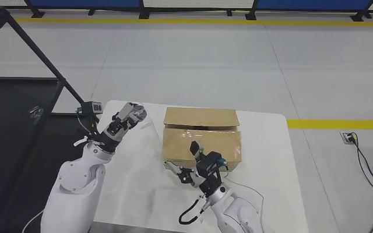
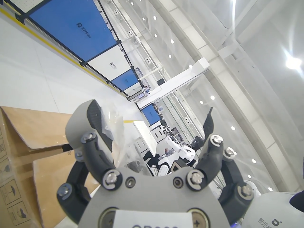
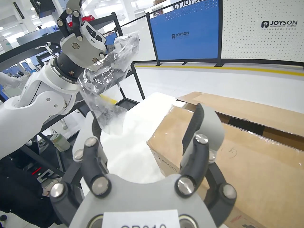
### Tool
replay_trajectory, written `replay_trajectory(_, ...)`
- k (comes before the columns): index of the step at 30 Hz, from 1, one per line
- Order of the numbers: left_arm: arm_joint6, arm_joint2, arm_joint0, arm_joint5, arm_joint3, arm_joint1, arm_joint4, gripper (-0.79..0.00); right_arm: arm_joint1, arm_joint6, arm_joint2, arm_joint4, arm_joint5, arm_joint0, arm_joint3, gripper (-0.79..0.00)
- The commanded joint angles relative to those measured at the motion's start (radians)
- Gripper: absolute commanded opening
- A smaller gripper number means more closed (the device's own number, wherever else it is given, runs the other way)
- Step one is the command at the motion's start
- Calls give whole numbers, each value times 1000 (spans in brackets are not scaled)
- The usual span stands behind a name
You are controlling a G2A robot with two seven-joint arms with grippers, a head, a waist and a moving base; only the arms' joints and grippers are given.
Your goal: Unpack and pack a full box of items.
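A brown cardboard box [image 1: 201, 143] stands at the back middle of the white table [image 1: 140, 186]. Its far flap is raised and a dark gap shows along the top. My left gripper [image 1: 133, 112] is held up in the air left of the box, fingers spread open [image 2: 152, 119]. A crumpled clear plastic bag [image 3: 106, 72] hangs from one of its fingers [image 2: 95, 119]. My right gripper [image 3: 147, 129] is open and holds nothing. It hovers at the box's near left corner [image 1: 182, 157]. The box [image 3: 249, 148] lies just beyond its fingers.
A black metal rack [image 1: 41, 64] stands off the table's left edge. A small grey device [image 1: 90, 108] sits on my left arm's wrist. A black cable [image 1: 189, 212] loops near the front. Bare tabletop lies left and right of the box.
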Motion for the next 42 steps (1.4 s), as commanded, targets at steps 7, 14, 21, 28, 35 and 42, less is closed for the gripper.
replay_trajectory(7, 9, -5, -8, -1, 8, 3, 4, 0, 0, -5, 13, 4, -4, -12, 4, 0)
replay_trajectory(14, 19, -12, -10, -4, 11, 7, 10, 0, 0, -14, 23, 5, -10, -24, 2, 0)
replay_trajectory(21, 72, -33, -12, -12, 10, 10, 50, 0, 7, 30, 7, -77, -107, -11, -12, 0)
replay_trajectory(28, 164, -68, -16, -29, 20, 16, 170, 0, 7, 30, 7, -77, -107, -11, -12, 0)
replay_trajectory(35, 288, -90, -27, -36, 64, 18, 286, 0, 14, 49, 137, 41, -56, -5, 10, 0)
replay_trajectory(42, 383, -97, -28, -5, 101, 16, 324, 0, 35, 64, 297, 131, -133, -29, 6, 0)
